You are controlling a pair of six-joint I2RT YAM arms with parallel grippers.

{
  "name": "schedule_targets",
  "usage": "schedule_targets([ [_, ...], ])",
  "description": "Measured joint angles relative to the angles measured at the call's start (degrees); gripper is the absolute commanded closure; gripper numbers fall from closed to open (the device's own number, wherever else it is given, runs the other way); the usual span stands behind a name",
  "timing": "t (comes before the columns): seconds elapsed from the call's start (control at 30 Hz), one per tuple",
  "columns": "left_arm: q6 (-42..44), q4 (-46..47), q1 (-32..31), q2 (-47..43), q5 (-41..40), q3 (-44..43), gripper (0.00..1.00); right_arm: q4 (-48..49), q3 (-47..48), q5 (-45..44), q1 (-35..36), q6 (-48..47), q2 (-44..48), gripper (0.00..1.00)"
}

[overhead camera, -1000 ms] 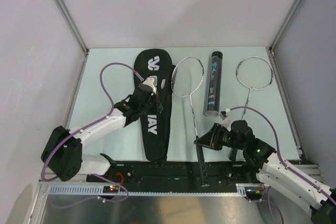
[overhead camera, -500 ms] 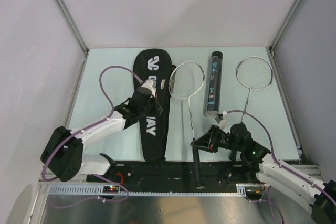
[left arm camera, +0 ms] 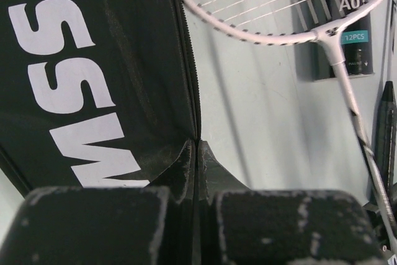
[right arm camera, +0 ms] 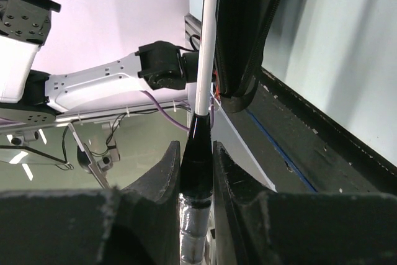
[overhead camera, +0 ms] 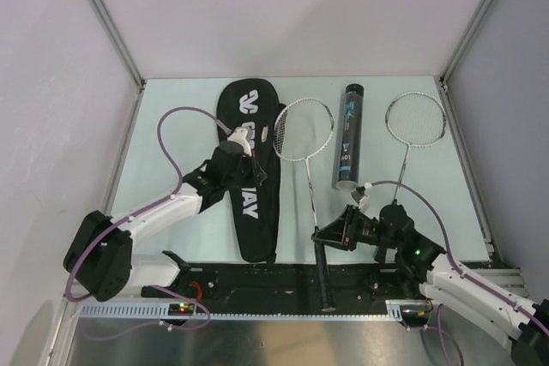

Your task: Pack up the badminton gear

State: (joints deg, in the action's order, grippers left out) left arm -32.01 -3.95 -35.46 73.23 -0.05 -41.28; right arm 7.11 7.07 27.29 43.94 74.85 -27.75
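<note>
Far left, the racket bag [overhead camera: 247, 179] lies flat on the table [overhead camera: 197, 96], and the left gripper [left arm camera: 197, 159] is pinched tight on its right zip edge. What's inside the bag is hidden from here. Next right, the first racket [overhead camera: 304, 129] has its head meeting the bag's edge, with the right gripper [right arm camera: 197, 156] clamped on the top of its black handle. Then the tube [overhead camera: 348, 136] lies on its side, its contents not showing. Far right, the second racket [overhead camera: 415, 117] lies just beside the tube.
</note>
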Motion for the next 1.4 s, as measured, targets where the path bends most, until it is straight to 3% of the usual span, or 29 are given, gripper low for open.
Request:
schedule_targets([
  [0.47,0.1,3.0,0.0,-2.3,5.3,2.5,1.00,6.1,0.0,4.5,1.1,0.5,-9.5,1.00],
  [1.0,0.8,7.8,0.2,-3.4,15.1,5.7,1.00,15.1,5.3,11.2,2.8,-1.4,-27.1,1.00],
  [1.4,-3.7,10.6,0.1,-9.4,21.5,9.3,1.00,15.5,15.3,5.4,2.7,-11.9,-42.0,1.00],
])
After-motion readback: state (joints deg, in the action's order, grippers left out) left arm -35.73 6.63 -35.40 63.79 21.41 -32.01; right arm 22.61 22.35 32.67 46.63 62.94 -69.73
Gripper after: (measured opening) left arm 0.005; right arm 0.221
